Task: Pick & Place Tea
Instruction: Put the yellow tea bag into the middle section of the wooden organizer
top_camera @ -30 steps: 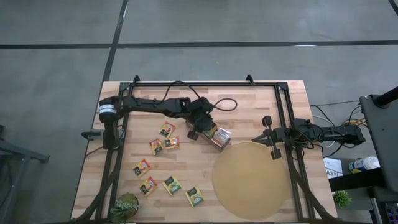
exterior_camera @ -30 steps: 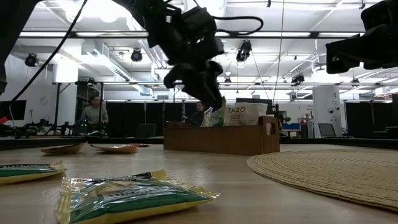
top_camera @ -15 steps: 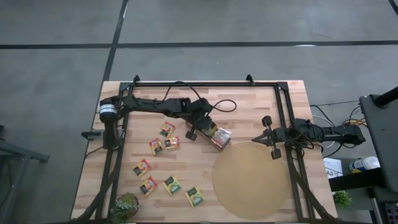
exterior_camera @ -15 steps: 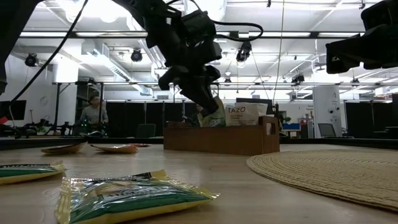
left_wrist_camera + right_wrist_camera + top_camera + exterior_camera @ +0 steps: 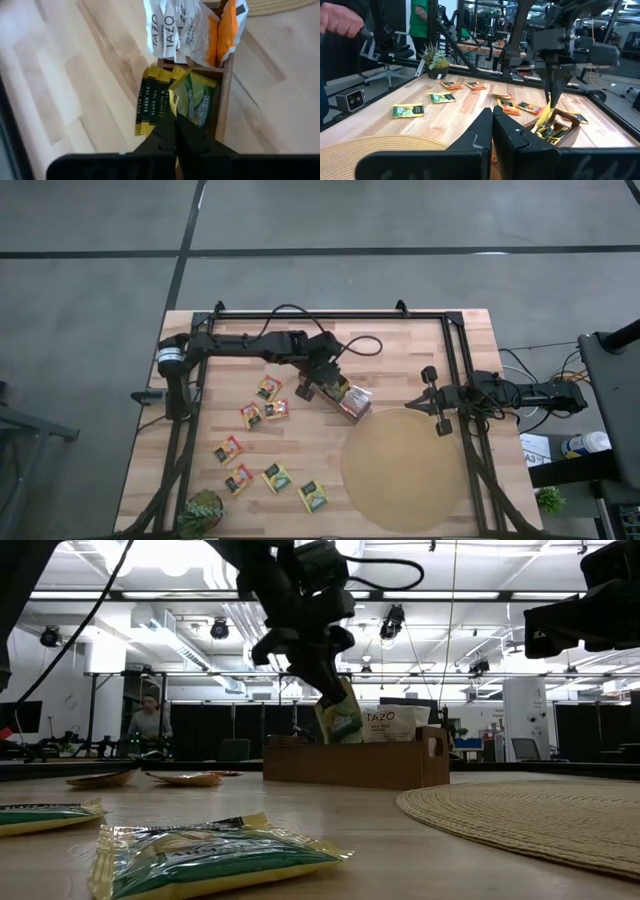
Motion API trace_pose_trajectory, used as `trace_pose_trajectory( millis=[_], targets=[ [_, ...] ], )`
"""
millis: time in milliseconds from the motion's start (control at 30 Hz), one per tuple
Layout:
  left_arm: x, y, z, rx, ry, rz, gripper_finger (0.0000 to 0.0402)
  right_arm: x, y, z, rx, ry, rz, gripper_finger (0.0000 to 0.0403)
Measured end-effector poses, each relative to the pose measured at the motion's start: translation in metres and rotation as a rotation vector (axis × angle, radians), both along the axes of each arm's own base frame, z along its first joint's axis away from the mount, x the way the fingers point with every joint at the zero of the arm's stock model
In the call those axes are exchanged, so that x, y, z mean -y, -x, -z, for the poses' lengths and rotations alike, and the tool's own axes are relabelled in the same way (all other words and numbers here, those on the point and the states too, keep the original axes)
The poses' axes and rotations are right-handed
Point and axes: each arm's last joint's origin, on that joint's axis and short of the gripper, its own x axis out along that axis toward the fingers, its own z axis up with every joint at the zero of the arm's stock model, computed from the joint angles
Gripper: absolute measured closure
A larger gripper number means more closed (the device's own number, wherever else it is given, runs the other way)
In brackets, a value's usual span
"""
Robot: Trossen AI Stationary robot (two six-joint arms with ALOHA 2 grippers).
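High view: left gripper (image 5: 322, 386) over the brown oblong wooden box (image 5: 350, 402), just beside the round tan woven mat (image 5: 405, 470); loose sachets (image 5: 250, 415) lie on the wooden table (image 5: 400, 350). Right gripper (image 5: 436, 402) waits at the mat's edge, fingers closed, empty.

Low view: a green-yellow tea sachet (image 5: 340, 715) hangs pinched above the box.

Left wrist view: fingers closed on the sachet's corner, over the black tea compartment. Judged: pick step; next, carry it clear to a set-down spot.

Right wrist view: box interior mostly hidden; destination unclear.
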Motion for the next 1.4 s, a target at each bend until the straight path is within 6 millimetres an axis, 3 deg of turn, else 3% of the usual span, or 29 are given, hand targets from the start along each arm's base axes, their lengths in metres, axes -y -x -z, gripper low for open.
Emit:
trace_pose_trajectory(
  millis=[300,1400],
  targets=[
    [0.003,0.001,0.001,-0.068,-0.067,0.029,0.0401,0.000,0.000,0.000,0.000,0.000,0.000,0.0394],
    [0.017,0.002,0.002,-0.117,-0.054,0.085,0.0401,0.000,0.000,0.000,0.000,0.000,0.000,0.0394]
  ],
)
